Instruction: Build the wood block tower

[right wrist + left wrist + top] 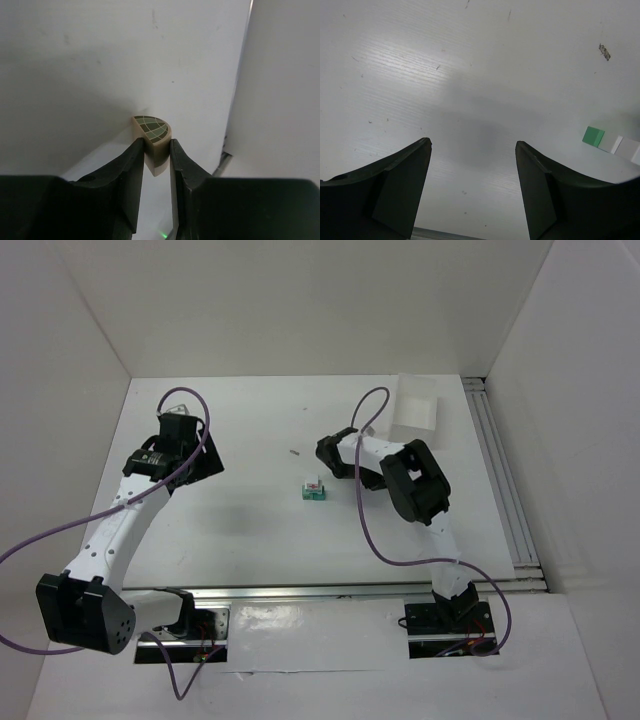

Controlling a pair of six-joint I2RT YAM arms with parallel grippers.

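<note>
The wood block tower is a small teal-green stack with a pale top, standing mid-table. In the left wrist view it appears far right as a green block with a pale piece beside it. My right gripper is shut on a tan half-round block with a green patterned face, held off the table. In the top view the right gripper hangs just right of and behind the tower. My left gripper is open over bare table with nothing between its fingers, well to the left of the tower.
A white tray stands at the back right. A small dark speck lies behind the tower. White walls close in the table on the left, back and right, and a metal rail runs along the right side.
</note>
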